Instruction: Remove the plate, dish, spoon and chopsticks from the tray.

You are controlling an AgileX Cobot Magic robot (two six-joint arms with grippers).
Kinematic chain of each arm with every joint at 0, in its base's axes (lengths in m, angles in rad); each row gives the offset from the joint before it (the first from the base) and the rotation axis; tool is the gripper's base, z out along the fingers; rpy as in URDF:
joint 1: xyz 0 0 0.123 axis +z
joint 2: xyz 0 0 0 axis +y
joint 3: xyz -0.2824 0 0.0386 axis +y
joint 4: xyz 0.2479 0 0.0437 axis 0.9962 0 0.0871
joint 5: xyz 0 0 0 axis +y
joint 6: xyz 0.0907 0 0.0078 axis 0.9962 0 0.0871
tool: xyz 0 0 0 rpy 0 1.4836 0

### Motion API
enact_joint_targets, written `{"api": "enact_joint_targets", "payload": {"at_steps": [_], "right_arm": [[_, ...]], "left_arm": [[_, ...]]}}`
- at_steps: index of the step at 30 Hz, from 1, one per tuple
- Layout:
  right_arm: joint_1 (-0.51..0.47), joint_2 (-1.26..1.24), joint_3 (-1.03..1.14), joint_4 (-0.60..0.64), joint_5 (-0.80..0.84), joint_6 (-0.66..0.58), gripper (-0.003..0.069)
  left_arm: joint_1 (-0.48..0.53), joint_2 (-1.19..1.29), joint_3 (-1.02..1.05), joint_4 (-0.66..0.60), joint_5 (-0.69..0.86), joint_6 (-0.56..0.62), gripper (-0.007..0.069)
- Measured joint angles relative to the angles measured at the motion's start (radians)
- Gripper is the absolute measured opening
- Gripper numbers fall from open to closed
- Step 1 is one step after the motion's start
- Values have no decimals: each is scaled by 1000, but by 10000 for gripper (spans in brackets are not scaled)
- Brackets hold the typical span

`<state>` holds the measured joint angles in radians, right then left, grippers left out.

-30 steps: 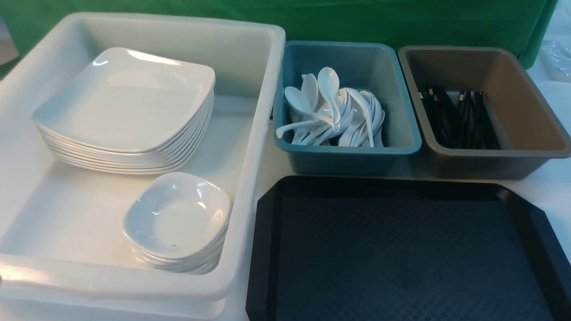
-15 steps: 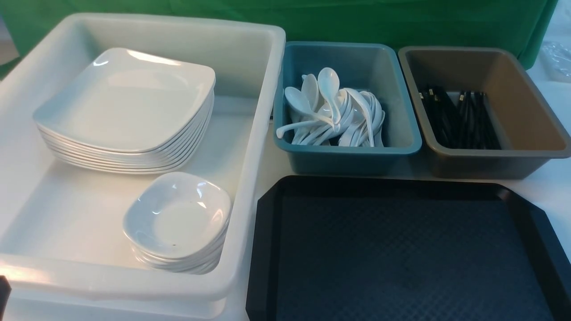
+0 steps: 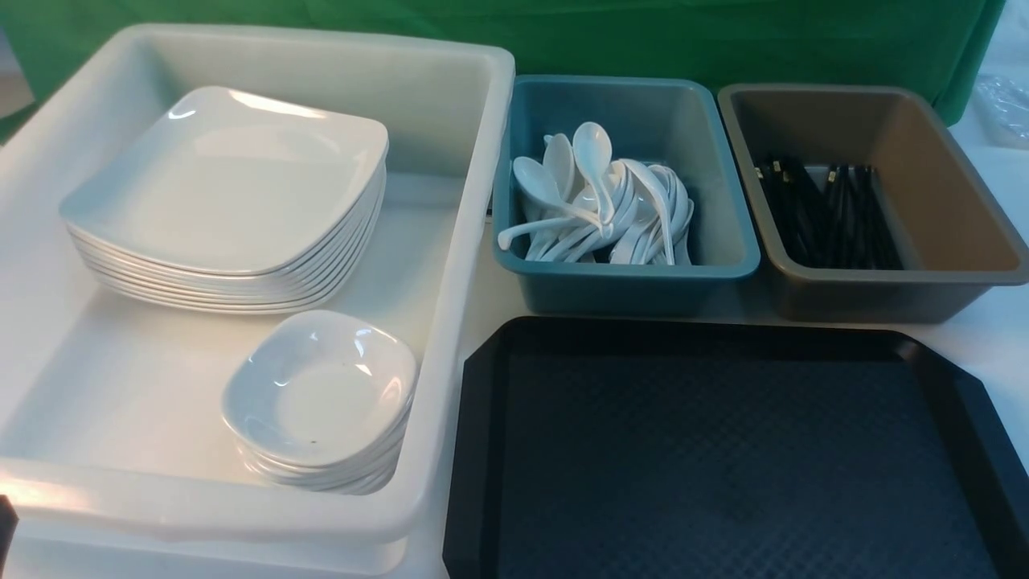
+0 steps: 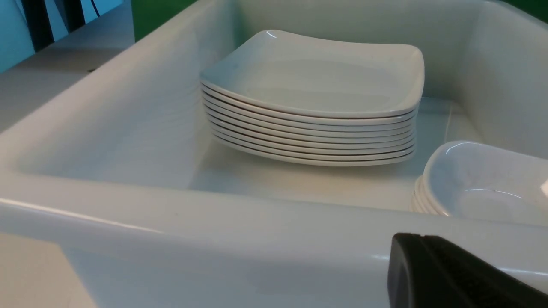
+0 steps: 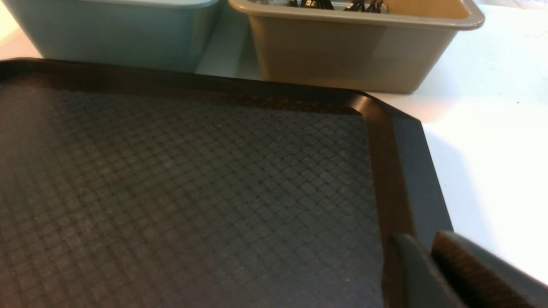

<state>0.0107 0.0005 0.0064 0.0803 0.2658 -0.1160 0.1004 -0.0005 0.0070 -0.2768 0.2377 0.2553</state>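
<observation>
Though gripper openings untellable, left gripper [image 4: 454, 273] just outside white bin [image 3: 241, 519], tray [image 3: 474, 450] alongside.

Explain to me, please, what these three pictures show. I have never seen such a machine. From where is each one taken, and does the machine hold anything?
This is a robot with two arms, each ending in a tool. One camera looks forward from between the arms; one sits on each wrist. In the front view, a large white plastic bin holds stacked square white plates and small white dishes. A teal bin holds white soup spoons, and a brown bin holds black chopsticks. The black diamond-patterned tray carries nothing. Only a dark part of the left tool and of the right tool shows; nothing appears held.
</observation>
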Motion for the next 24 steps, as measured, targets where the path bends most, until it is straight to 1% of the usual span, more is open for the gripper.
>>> {"api": "enact_joint_targets", "payload": {"at_steps": [9,24], "right_arm": [[0,0,0,0,0,0,134],[0,0,0,0,-1,0,166]], "left_arm": [[0,0,0,0,0,0,5],[0,0,0,0,0,0,5]]}}
